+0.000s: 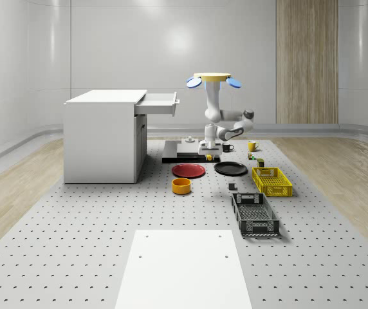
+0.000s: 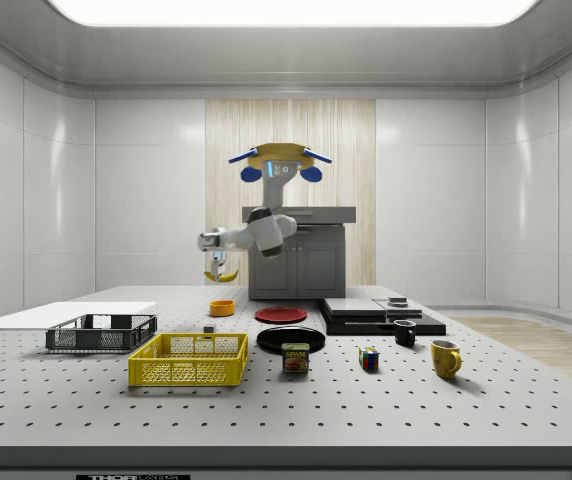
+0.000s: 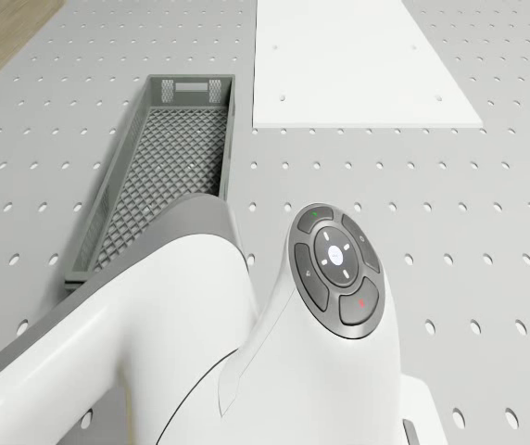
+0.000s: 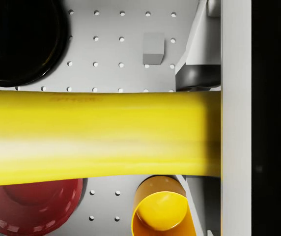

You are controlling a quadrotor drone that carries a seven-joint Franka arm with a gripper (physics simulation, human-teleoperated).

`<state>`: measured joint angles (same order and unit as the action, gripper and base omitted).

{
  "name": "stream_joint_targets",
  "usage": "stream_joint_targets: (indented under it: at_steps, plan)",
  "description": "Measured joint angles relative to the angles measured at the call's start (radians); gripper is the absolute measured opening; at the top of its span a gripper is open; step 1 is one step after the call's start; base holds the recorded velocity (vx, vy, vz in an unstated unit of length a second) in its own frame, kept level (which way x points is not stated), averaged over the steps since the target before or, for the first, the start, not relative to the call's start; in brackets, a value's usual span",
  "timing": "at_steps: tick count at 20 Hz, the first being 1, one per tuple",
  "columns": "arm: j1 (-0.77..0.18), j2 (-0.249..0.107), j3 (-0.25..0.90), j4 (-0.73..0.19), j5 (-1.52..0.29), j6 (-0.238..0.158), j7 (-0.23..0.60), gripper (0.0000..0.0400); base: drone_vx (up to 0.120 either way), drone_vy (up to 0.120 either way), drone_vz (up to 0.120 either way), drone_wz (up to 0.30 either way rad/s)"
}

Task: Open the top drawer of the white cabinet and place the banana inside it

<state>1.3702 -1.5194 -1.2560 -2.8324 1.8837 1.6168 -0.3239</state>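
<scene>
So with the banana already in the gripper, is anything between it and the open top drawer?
Nothing visible. The gripper holds the banana above the table, the drawer stands pulled open higher up on the cabinet, with open air between.

Bright, even ceiling light, faint shadows, soft wall glare; the close banana [image 4: 101, 137] looks blurred.

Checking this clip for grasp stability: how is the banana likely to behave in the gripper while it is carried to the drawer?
The banana spans the gripper crosswise, so it could pivot if gripped off-centre. Its skin looks smooth and rounded, so possibly slippery. Held in the air, it keeps its curve, so probably stiff. The drone hovers above the table.
</scene>
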Motion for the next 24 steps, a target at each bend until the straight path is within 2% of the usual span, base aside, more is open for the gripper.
stream_joint_targets:
  at_steps: [1,2,5,9,13,18,23,24]
  plan:
    - [-0.001,0.0,0.0,0.0,0.0,0.0,0.006,0.0166,-0.12,0.0,0.12,0.0]
    - [-0.001,-0.001,0.0,0.0,-0.001,0.001,0.011,0.0178,-0.12,0.0,0.12,0.0]
    - [0.0,-0.004,-0.001,0.0,-0.002,0.003,0.01,0.0162,-0.12,0.0,0.12,0.0]
    - [0.004,-0.01,-0.002,0.0,-0.004,0.009,-0.003,0.0171,-0.12,0.0,0.12,0.0]
    - [0.004,-0.013,-0.002,0.001,-0.006,0.012,0.0,0.0167,-0.12,-0.11,0.12,0.0]
    - [0.007,-0.019,-0.003,0.001,-0.008,0.017,-0.007,0.0171,-0.12,0.0,0.12,0.0]
    - [0.006,-0.021,-0.003,0.001,-0.009,0.02,0.003,0.0164,-0.12,-0.064,0.12,0.0]
    - [0.008,-0.023,-0.003,0.001,-0.01,0.021,-0.005,0.0173,-0.12,-0.12,0.12,0.0]
